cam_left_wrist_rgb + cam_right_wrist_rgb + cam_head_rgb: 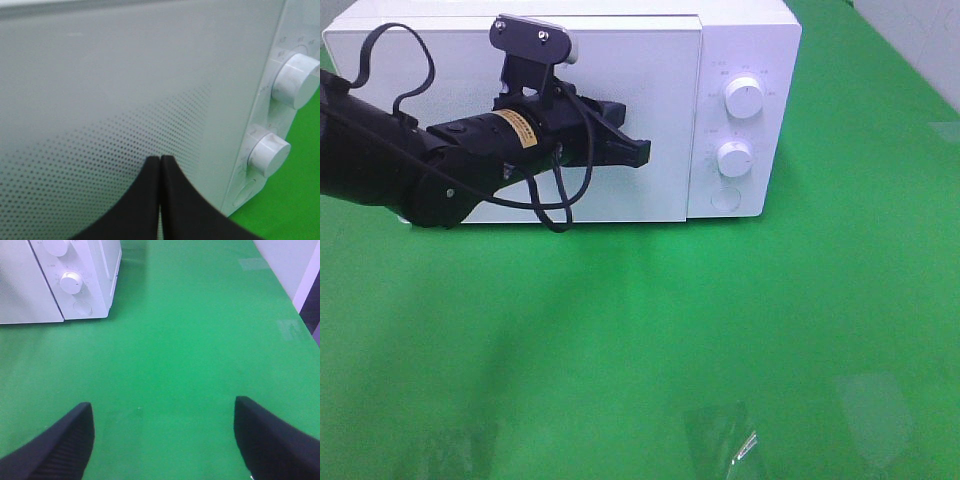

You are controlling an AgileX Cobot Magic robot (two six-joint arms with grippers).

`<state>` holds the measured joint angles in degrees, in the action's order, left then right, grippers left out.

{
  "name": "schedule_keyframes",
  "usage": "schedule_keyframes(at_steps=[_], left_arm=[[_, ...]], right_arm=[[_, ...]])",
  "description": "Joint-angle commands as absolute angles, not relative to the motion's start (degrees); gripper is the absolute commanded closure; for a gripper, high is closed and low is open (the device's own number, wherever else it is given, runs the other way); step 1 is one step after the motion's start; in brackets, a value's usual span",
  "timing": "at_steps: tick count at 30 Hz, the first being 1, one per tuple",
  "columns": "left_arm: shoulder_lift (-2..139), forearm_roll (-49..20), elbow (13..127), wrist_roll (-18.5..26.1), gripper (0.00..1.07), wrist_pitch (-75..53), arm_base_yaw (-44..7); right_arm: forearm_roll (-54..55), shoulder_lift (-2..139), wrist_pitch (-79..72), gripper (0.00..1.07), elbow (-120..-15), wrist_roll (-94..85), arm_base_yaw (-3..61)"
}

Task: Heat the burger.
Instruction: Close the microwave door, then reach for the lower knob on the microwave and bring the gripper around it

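left gripper (pixel 160 161) jaws pressing together, nosing the microwave (pixel 640 60) door, likely pushing it shut, dials (pixel 744 98) at its 3 o'clock | right gripper (pixel 162 440) idling over the table, jaws spread | burger not showing, presumably inside

all 3 views share the microwave (pixel 660 100), the left wrist nearest.

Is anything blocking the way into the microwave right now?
Yes: the door is closed across the front. The left gripper, jaws shut, sits in front of it. No burger shows in any view.
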<state>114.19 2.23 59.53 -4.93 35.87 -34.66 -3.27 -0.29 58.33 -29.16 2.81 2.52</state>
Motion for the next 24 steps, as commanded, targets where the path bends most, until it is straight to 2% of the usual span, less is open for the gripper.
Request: schedule_keyframes(at_steps=[1,5,10,12,17,18,19,20,21,22,23,24], left_arm=[[114.6,-4.3,61.9,-5.0,1.07,38.7,-33.1],[114.9,-4.5,62.6,-3.3,1.07,39.1,-33.1],[114.5,-3.6,62.5,-3.1,1.07,37.4,-33.7],[112.2,-3.6,61.9,-3.1,1.07,32.0,-35.4],[110.1,-3.6,60.8,-3.1,1.07,27.8,-37.0],[108.5,-2.9,59.7,-3.1,1.02,23.0,-38.2],[108.5,-2.9,59.7,-3.1,1.02,23.0,-38.2],[107.0,-1.6,58.8,-3.1,0.87,19.9,-39.2],[107.0,-1.6,58.8,-3.1,0.87,19.9,-39.2],[105.4,-1.3,57.5,-3.1,0.60,16.7,-40.7],[105.4,-1.3,57.5,-3.1,0.60,16.7,-40.7],[104.0,-1.9,56.6,-3.2,0.31,14.0,-42.2]], right_arm=[[-3.5,-1.7,57.4,0.32,-29.0,3.2,2.0],[-3.5,-1.7,57.4,0.32,-29.0,3.2,2.0],[-3.5,-1.7,57.4,0.32,-29.0,3.2,2.0],[-3.5,-1.7,57.4,0.32,-29.0,3.2,2.0],[-3.5,-1.7,57.4,0.32,-29.0,3.2,2.0],[-3.5,-1.7,57.4,0.32,-29.0,3.2,2.0],[-3.5,-1.7,57.4,0.32,-29.0,3.2,2.0],[-3.5,-1.7,57.4,0.32,-29.0,3.2,2.0],[-3.5,-1.7,57.4,0.32,-29.0,3.2,2.0],[-3.5,-1.7,57.4,0.32,-29.0,3.2,2.0],[-3.5,-1.7,57.4,0.32,-29.0,3.2,2.0],[-3.5,-1.7,57.4,0.32,-29.0,3.2,2.0]])
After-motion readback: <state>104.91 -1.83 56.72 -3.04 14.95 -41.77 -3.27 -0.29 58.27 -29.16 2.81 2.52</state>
